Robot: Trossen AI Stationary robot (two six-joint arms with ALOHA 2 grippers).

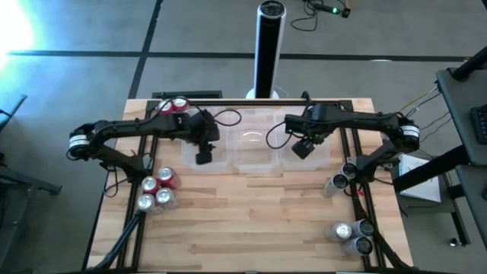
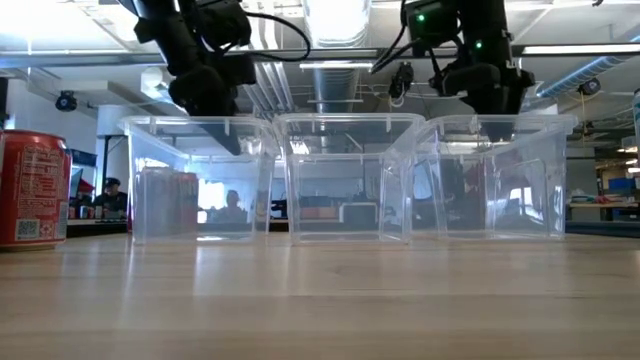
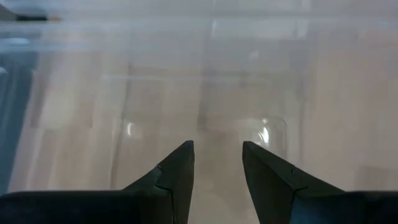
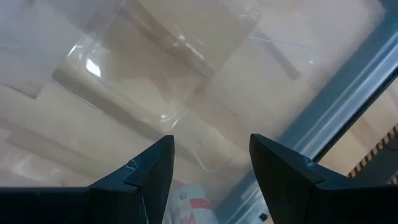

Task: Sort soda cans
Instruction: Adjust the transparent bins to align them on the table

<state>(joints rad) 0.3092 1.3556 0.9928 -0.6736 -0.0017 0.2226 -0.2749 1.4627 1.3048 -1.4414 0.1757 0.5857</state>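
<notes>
I have both grippers empty with fingers apart, the left gripper (image 1: 204,157) over the left tub (image 1: 215,143), the right gripper (image 1: 302,148) over the right tub (image 1: 316,156). The nearest red cans (image 1: 158,190) stand upright on the bench (image 1: 251,228), nearer the left arm.

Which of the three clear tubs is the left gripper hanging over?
The left tub of the row: the open, empty left gripper hangs above it. The middle tub has no gripper above; the right gripper hangs over the right tub.
</notes>
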